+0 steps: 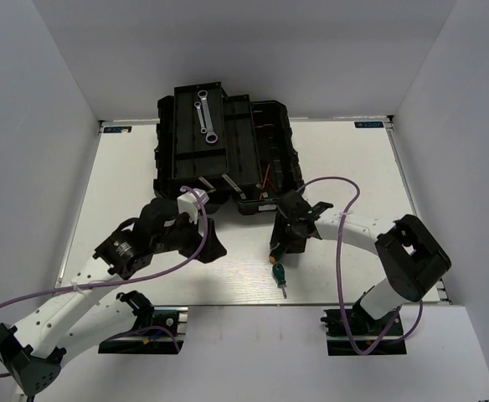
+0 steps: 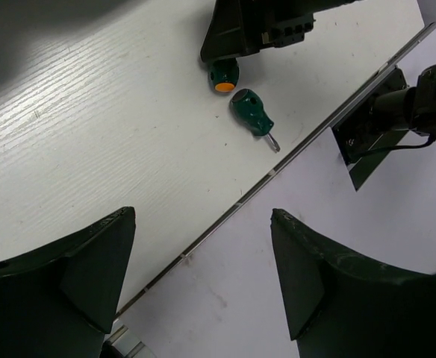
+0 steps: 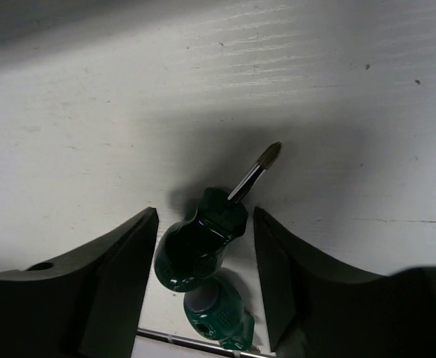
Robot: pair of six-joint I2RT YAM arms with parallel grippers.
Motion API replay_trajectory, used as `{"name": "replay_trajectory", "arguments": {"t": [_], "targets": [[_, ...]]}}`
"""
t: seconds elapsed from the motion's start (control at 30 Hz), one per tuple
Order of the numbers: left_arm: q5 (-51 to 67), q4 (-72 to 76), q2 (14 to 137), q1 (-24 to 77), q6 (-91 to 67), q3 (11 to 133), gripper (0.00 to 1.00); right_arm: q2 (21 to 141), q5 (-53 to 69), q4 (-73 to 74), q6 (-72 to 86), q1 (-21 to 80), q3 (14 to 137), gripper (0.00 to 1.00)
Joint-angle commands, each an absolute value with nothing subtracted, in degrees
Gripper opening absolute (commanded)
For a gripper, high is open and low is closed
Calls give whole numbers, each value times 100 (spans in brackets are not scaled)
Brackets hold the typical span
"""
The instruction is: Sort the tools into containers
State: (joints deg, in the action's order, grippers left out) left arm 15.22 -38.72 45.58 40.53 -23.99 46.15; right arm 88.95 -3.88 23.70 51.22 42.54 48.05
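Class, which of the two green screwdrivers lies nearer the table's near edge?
The screwdriver with its metal tip showing, pointing toward that edge; the other screwdriver shows its orange end.

A: What stands at the far side?
B: A large black plastic toolbox (image 1: 261, 159). Two silver metal wrenches (image 1: 204, 117) lie in its long black tray (image 1: 187, 151).
A: And nearer?
B: A stubby green-handled screwdriver (image 1: 279, 274) lies on the white table (image 1: 127, 184), just near of the right gripper (image 1: 280, 249). The left gripper (image 1: 204, 247) hangs to its left.
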Motion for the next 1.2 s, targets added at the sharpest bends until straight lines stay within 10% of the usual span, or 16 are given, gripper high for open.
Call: {"name": "replay_trajectory", "arguments": {"t": [0.0, 0.53, 1.17], "targets": [[1433, -3981, 4491, 4078, -2329, 4808, 83, 9062, -554, 2127, 5299, 4368, 4676, 57], [1503, -3788, 4509, 4078, -2329, 4755, 83, 8798, -554, 2488, 4809, 4421, 5379, 1], [1723, -3173, 4877, 4078, -2276, 4755, 82, 7565, 863, 2109, 1725, 4088, 6871, 0]]}}
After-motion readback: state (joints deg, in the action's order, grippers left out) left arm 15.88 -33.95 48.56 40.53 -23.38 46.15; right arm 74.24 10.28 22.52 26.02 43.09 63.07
